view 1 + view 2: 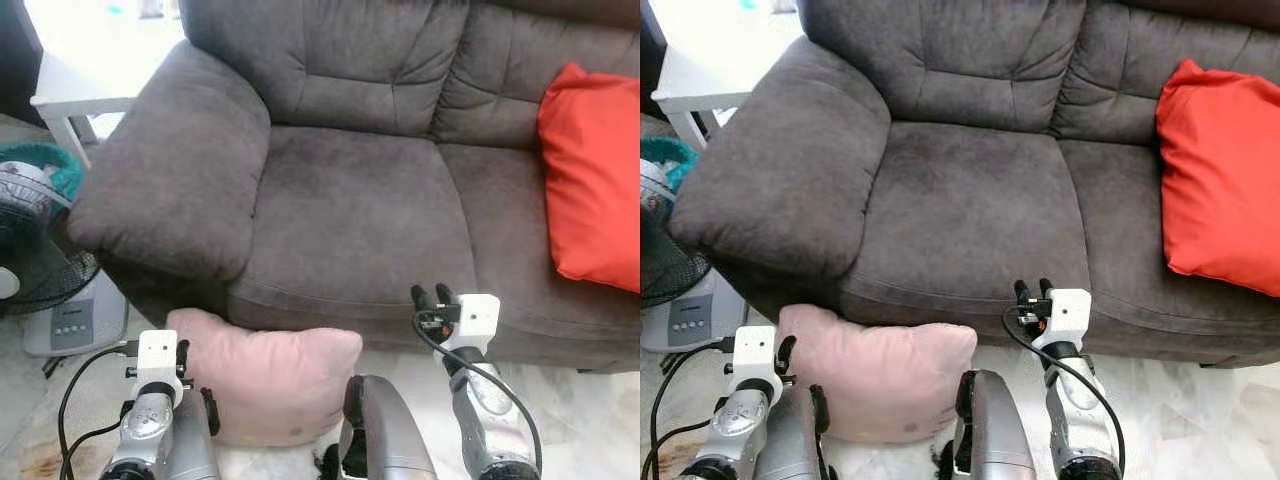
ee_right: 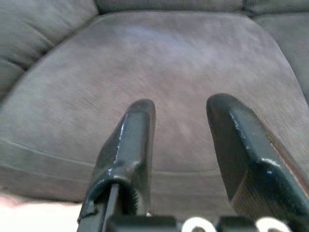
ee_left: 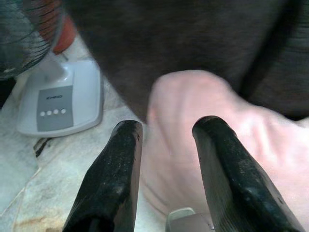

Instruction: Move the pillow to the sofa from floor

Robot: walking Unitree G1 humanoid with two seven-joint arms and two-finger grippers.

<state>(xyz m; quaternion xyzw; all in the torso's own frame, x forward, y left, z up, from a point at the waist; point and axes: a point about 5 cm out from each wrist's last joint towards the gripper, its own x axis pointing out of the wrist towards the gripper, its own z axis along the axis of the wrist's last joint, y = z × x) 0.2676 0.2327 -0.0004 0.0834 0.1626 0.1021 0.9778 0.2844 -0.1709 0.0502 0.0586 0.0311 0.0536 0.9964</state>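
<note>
step: reach, pillow not yet gripped | left hand (image 3: 166, 159) open, pink pillow (image 1: 270, 380) on floor just ahead | right hand (image 2: 181, 145) open, right of pillow, facing sofa (image 1: 350, 210) seat | next: close on pillow, lift

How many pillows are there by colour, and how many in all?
Pink pillow, on the floor against the sofa front: 1
Red pillow, on the sofa seat: 1
Total: 2
</note>
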